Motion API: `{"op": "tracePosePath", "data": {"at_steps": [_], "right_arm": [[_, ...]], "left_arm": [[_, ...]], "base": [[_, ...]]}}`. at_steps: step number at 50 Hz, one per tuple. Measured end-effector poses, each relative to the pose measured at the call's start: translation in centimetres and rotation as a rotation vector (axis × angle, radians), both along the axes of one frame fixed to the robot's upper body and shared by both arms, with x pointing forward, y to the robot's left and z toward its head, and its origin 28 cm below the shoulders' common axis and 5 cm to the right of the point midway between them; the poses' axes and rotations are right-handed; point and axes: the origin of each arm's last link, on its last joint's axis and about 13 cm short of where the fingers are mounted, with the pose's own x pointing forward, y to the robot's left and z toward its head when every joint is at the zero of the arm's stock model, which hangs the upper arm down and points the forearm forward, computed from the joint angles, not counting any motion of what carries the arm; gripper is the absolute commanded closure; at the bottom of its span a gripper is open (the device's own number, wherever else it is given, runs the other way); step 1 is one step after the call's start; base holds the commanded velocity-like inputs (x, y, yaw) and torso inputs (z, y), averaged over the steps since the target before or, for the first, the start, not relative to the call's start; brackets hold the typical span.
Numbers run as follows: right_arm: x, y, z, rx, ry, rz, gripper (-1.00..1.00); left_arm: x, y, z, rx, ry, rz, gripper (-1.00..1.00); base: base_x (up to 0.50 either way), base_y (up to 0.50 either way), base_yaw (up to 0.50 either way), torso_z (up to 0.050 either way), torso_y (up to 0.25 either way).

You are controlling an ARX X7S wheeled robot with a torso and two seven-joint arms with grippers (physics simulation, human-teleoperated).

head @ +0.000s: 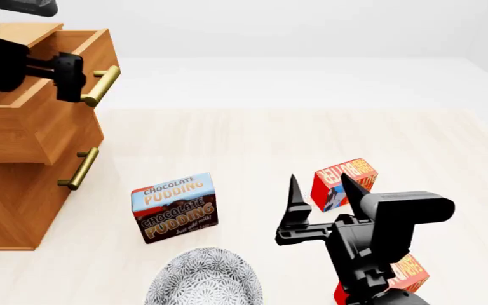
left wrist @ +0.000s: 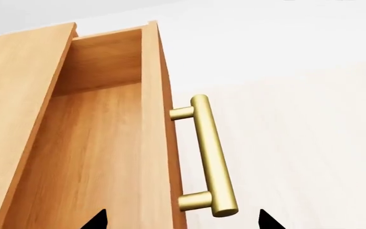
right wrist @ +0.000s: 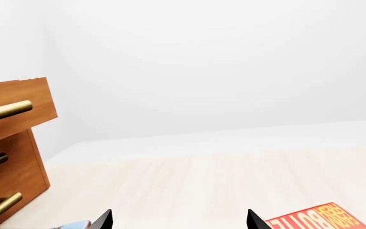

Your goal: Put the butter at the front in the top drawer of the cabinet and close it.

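The cabinet (head: 11, 190) stands at the left with its top drawer (head: 32, 121) pulled open and nothing showing inside it. My left gripper (head: 76, 79) is open at the drawer's brass handle (head: 101, 85). In the left wrist view its fingertips (left wrist: 98, 221) straddle the drawer front and the handle (left wrist: 209, 157) without closing on them. One butter carton (head: 343, 182) lies on the floor just right of my open right gripper (head: 322, 196), and its red edge (right wrist: 316, 220) shows in the right wrist view. A second butter carton (head: 408, 276) lies nearer me, mostly hidden behind my right arm.
A Chocolate Pudding box (head: 175, 207) stands between the cabinet and my right gripper. A patterned grey bowl (head: 203, 279) sits in front of it at the view's lower edge. The lower drawer (head: 23, 203) is shut, its handle (head: 78, 169) jutting out.
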Motion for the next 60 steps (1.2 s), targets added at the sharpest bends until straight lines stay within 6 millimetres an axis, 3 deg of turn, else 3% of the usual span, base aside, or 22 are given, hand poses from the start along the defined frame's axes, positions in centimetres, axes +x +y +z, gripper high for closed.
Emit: {"op": "tracePosePath", "data": {"at_steps": [23,60], "right_arm": [[0.0,0.3,0.3,-0.004,-0.010,-0.003,-1.00],[0.2,0.1,0.2,-0.006,0.001,-0.013,-1.00]], "left_arm": [[0.6,-0.1,-1.4,-0.029,0.008,-0.041,-1.00],[1.2,-1.5,-1.7,-0.005,-0.006,-0.141,-1.00]], "base": [[0.00,0.00,0.00,0.000,0.000],[0.00,0.00,0.00,0.000,0.000]]}}
